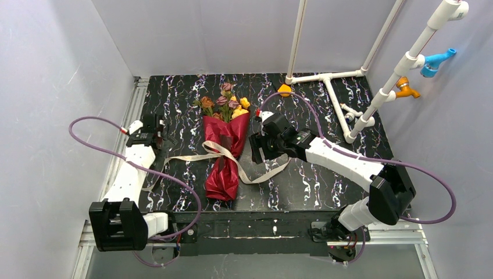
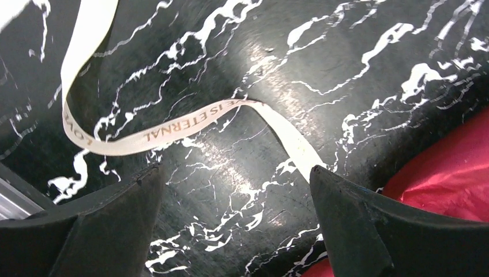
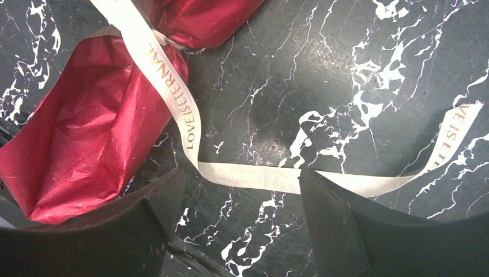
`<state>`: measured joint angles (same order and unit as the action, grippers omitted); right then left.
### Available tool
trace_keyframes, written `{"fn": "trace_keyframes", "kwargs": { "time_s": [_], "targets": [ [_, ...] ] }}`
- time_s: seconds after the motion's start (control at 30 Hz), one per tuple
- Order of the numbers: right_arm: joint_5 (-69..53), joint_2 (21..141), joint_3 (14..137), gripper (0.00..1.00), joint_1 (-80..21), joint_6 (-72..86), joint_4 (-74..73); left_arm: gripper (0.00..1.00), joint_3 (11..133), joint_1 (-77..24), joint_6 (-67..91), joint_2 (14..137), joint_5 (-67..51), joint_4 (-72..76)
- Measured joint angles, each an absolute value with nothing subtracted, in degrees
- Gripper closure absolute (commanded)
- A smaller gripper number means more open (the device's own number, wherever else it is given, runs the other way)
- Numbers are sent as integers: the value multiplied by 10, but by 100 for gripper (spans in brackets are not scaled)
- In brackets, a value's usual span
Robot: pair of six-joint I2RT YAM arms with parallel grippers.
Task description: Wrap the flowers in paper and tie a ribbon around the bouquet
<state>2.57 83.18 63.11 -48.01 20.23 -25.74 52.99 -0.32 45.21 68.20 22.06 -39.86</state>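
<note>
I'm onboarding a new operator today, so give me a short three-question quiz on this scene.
1. Where does the ribbon cross the bouquet? A at its top end; B at its pinched middle; C nowhere.
2. True or false: the left gripper and the right gripper both stand open.
3. Fill in: the paper is dark ____.
Key: 1 B; 2 true; 3 red.

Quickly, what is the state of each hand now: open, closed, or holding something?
Left hand: open, holding nothing; the ribbon lies loose ahead of it.
Right hand: open, holding nothing; the ribbon lies loose under it.
</note>
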Motion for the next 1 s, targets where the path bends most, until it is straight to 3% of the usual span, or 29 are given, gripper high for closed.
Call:
{"fn": "trace_keyframes", "kwargs": {
  "time_s": [0.2,0.3,0.4,0.53,0.8,1.0],
  "targets": [
    [23,824,628,18,-480,202,-256,12,509,62,552,707,167,-416],
    [22,809,622,18,-480,204,-251,26,490,80,590,721,137,-404],
    [19,797,612,18,-480,208,-247,25,476,77,582,723,90,-369],
    [17,798,606,18,-480,209,-242,24,501,24,463,729,34,-310],
    [15,798,605,18,-480,208,-241,29,673,-77,135,833,-102,-274],
    [15,798,605,18,-480,208,-242,39,711,-101,-10,904,-150,-308]
  ]
}}
